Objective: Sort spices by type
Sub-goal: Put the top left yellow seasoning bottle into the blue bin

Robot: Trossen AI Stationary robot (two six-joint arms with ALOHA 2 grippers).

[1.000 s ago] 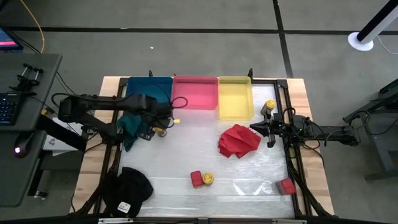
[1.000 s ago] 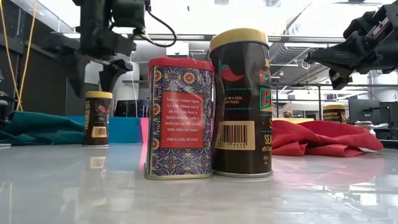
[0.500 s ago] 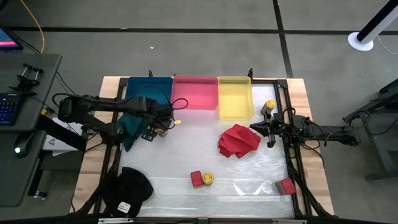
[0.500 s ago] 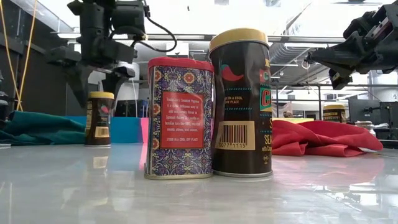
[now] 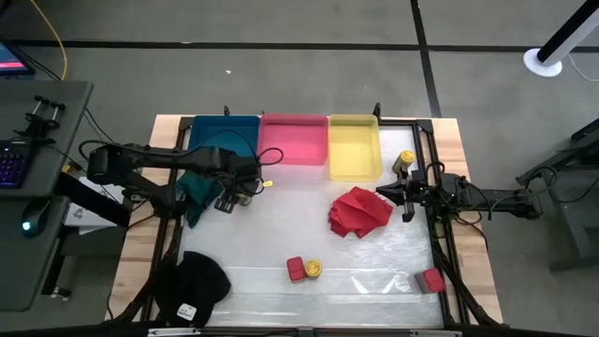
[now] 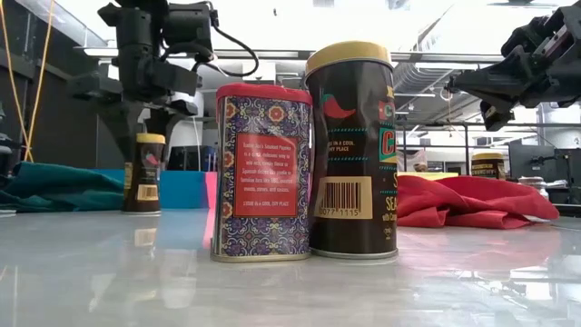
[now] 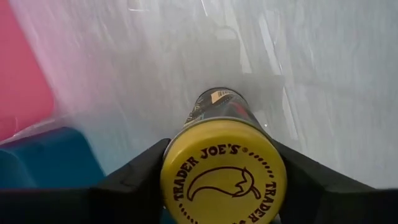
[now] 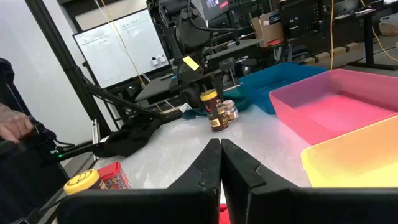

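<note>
Just in front of the blue bin (image 5: 225,131), the left gripper (image 5: 245,184) sits low over a yellow-lidded jar (image 7: 222,171) that stands upright on the surface (image 5: 271,234); its jaws stand on either side of the lid, close against it, though whether they press it cannot be told. A second small jar (image 8: 229,111) stands just beside this one. Near the front edge, a red tin (image 5: 295,270) and another yellow-lidded jar (image 5: 313,270) stand touching side by side, and a second red tin (image 5: 431,280) lies well apart toward the right front corner. One more yellow-lidded jar (image 5: 405,161) stands beside the yellow bin (image 5: 354,147), which adjoins the pink bin (image 5: 294,139). The right gripper (image 5: 384,193) hangs at the right side next to a crumpled red cloth (image 5: 360,212), jaws pressed together and holding nothing.
</note>
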